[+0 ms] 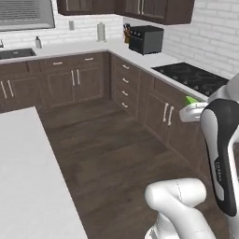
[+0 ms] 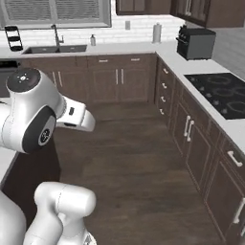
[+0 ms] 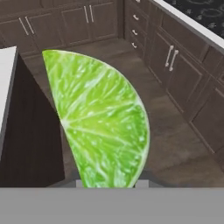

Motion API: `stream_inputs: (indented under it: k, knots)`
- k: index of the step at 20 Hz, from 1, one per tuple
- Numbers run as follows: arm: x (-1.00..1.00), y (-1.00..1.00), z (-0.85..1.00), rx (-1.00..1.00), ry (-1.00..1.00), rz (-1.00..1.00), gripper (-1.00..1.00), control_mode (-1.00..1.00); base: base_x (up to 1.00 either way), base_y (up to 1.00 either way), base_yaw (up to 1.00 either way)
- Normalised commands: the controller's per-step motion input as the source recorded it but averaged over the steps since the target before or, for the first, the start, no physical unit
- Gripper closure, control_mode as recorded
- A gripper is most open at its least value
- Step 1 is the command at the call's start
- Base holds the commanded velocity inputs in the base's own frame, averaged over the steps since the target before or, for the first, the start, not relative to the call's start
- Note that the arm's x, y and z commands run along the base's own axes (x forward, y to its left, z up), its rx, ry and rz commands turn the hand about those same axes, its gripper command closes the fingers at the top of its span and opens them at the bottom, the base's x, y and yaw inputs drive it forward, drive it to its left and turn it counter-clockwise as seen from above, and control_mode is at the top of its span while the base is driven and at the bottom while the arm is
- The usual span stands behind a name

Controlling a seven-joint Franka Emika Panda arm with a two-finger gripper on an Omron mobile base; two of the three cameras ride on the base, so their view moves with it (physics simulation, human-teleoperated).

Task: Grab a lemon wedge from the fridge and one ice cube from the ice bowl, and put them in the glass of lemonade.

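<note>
Lemon wedge [image 3: 103, 127] sits right at the end effector [image 3: 107, 183], rising from between the finger tips at the bottom of the hand view, its flat cut face turned to the camera and its long axis running from the upper left of that view down toward the fingers. The jaws stand partly closed on it, so the wedge is held and carried well above the floor [image 3: 175, 135]. In the left base view a small green sliver [image 1: 191, 100] shows at the tip of the white hand, which I take to be the same wedge, though it is too small to be sure.

Judging from this, the fridge part is done and the coming move is transport to the glass of lemonade.

Dark wood floor lies below, with brown cabinets [image 2: 191, 139] along the right side and a white tabletop [image 1: 28, 186] close on the left. A black cooktop [image 2: 225, 95] is set in the far tabletop, a toaster [image 1: 146, 39] stands in the corner, and a sink [image 2: 55, 49] lies under the window.
</note>
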Motion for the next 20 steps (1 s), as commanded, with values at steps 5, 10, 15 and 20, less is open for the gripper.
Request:
stream_inputs:
  k: [5, 10, 15, 20]
  knots:
    - [0.00, 0.00, 0.00, 0.00, 0.00, 0.00, 1.00, 1.00, 1.00, -0.01, -0.35]
    - [0.00, 0.00, 0.00, 0.00, 0.00, 0.00, 1.00, 1.00, 0.38, 0.00, -0.79]
    - [0.00, 0.00, 0.00, 0.00, 0.00, 0.00, 1.00, 1.00, 0.51, 0.01, -0.77]
    - [0.00, 0.00, 0.00, 0.00, 0.00, 0.00, 1.00, 1.00, 0.88, 0.05, -0.70]
